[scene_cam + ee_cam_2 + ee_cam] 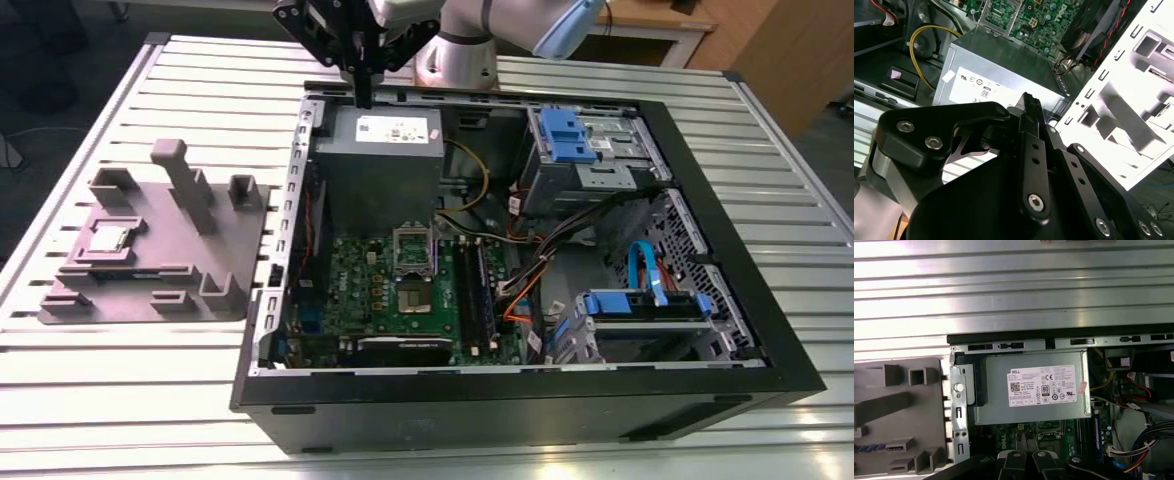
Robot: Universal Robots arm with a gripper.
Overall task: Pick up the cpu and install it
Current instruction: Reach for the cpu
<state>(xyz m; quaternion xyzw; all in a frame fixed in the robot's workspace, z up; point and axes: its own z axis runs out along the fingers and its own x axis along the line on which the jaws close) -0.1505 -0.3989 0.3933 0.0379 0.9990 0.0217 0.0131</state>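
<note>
- On my first wrist view, the power supply [1004, 410] wears a white label [1041, 385] on its grey face, with rows of fine print, a square code patch and round marks.
- The exterior view shows this label [396, 128] by the far edge of the computer case [534, 400], too small to read.
- My second wrist view catches its corner [981, 87].
</note>
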